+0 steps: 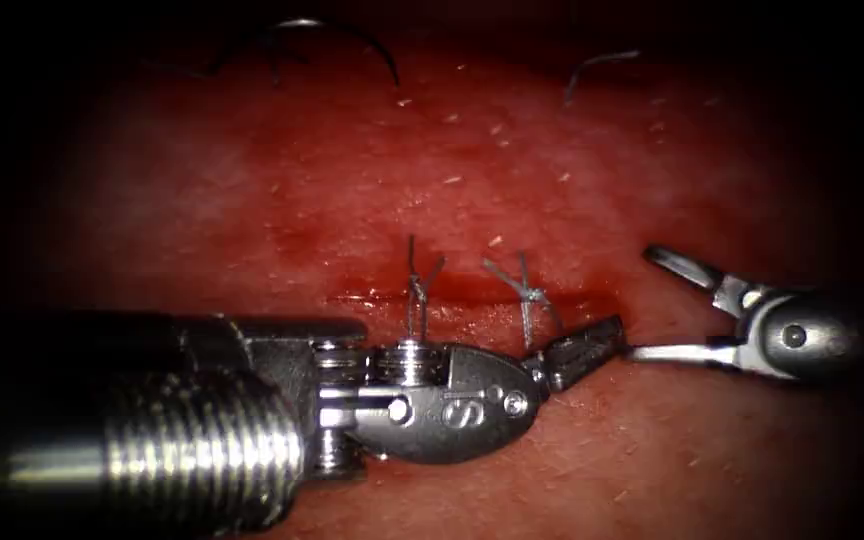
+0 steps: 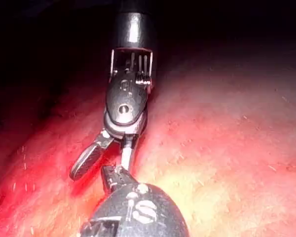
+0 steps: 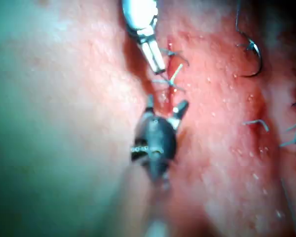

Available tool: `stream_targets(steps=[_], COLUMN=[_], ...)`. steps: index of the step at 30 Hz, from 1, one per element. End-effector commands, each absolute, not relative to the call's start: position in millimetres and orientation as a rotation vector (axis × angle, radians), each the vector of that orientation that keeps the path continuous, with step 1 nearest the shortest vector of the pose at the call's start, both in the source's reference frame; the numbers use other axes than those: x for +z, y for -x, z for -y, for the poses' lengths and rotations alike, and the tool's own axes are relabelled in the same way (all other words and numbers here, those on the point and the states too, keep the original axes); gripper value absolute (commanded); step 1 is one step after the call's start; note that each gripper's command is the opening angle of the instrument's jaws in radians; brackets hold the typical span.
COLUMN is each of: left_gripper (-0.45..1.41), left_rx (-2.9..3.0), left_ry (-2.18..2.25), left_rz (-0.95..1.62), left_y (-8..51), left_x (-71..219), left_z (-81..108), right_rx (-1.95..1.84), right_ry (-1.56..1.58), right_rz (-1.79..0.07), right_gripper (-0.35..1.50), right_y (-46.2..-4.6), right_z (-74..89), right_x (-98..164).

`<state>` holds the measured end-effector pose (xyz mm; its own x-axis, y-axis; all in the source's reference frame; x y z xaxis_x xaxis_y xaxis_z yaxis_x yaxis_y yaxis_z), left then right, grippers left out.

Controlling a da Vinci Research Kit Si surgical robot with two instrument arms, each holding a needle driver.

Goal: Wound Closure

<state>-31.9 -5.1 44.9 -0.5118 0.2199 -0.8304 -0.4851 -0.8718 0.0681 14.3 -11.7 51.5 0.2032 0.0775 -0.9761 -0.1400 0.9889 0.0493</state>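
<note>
left tool (image 1: 592, 350) lies flat, shut and empty, tip-to-tip with wide-open empty right tool (image 1: 667, 305); needle (image 1: 352, 35) on tissue (image 1: 252, 180).

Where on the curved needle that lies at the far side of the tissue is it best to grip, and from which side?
Probably on the needle body, about two-thirds back from its point, coming from above: it lies free on the tissue, arc exposed.

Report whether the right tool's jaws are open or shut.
Open. The right tool shows its two jaws spread wide in the endoscope view, with nothing between them, just right of the cut.
</note>
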Motion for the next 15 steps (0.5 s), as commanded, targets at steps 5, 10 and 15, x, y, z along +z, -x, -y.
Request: stream_targets(steps=[5, 10, 15], left_gripper=[-0.45, -0.45, -0.45], left_rx=[2.388, 2.388, 2.389], left_ry=[1.251, 1.255, 1.258], left_rz=[-0.41, -0.406, -0.404], left_y=[32.4, 32.2, 31.8], left_x=[44.7, 44.4, 44.5], left_z=[5.5, 5.7, 5.6], right_rx=[0.102, 0.025, -0.019], right_ry=[0.102, 0.128, 0.114], right_rz=[-1.447, -1.483, -1.527], right_gripper=[1.3, 1.33, 1.35], right_y=[-18.3, -20.8, -21.7], right_z=[12.3, 12.9, 13.0], right_x=[53.7, 53.9, 53.5])
